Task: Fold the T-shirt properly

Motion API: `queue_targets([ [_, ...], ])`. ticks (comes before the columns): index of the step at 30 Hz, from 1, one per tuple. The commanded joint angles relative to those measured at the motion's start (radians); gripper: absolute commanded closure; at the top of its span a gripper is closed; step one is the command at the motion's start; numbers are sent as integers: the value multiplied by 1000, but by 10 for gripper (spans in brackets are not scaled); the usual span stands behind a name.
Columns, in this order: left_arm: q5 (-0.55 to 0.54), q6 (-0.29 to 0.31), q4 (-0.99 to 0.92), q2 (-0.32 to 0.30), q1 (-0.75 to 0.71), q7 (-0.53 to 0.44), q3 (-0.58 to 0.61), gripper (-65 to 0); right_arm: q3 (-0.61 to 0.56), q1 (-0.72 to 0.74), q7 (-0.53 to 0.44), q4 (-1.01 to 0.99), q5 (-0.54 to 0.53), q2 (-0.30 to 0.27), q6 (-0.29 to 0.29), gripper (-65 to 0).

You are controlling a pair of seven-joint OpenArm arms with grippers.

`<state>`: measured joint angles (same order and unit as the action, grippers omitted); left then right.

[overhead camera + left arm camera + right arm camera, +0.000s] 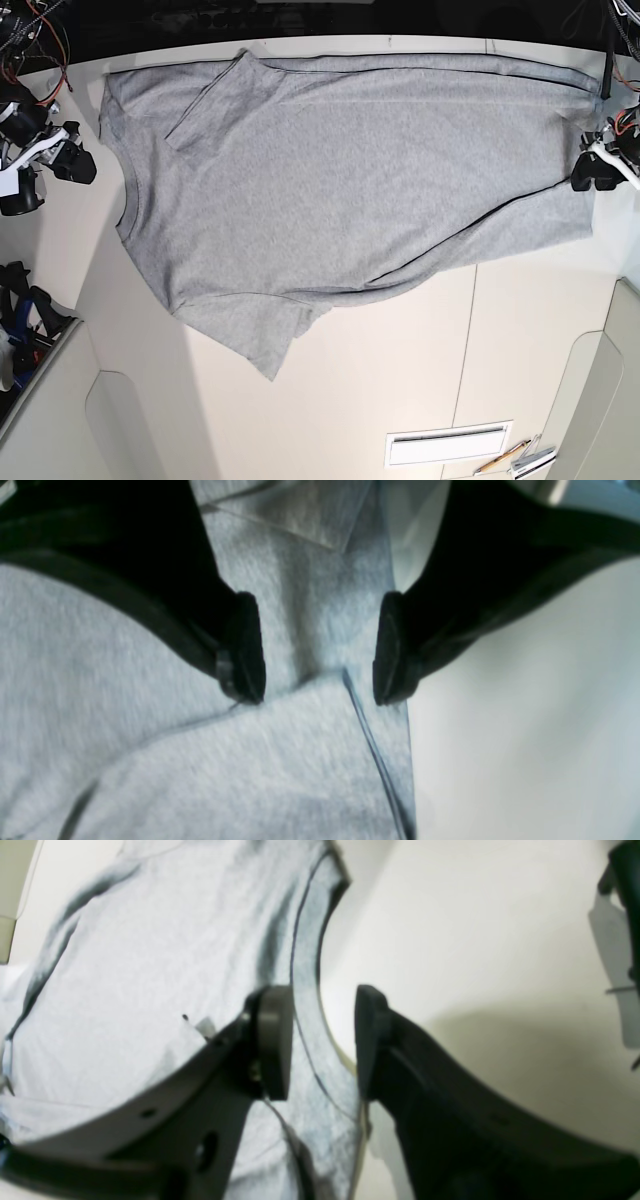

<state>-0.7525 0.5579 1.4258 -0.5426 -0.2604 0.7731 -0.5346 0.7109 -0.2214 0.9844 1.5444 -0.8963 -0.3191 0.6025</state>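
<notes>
Now T-shirt (310, 630) hem edge between parted left jaws, untouched

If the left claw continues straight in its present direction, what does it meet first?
Probably the T-shirt: the open left claw points at its grey cloth near the hem edge, with the white table just beside. Depth is unclear.

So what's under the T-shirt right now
Only the white table shows around the grey T-shirt. The shirt lies spread flat; anything beneath the cloth is covered and cannot be seen.
</notes>
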Motion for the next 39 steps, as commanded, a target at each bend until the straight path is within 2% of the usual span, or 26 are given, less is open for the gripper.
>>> queue_targets([
  [1,-16,-6,-8,-22,24,-14,-5,-379,7,5,-21,14,-15,-19,3,-208],
  [9,-57,-8,-180,-17,108,14,-3,-379,7,5,-31,14,-8,-19,3,-208],
  [14,-113,35,-186,-17,110,82,-2,-378,7,5,-35,14,-8,-19,3,-208],
  [17,-126,38,-185,-18,110,92,-3,-378,7,5,-35,14,-7,-19,3,-208],
  [31,-95,37,-122,-18,111,90,-3,-378,7,5,-38,14,-1,-19,3,-208],
  [39,-58,37,-122,-42,136,73,-3,-378,7,5,-38,14,-2,-19,3,-208],
])
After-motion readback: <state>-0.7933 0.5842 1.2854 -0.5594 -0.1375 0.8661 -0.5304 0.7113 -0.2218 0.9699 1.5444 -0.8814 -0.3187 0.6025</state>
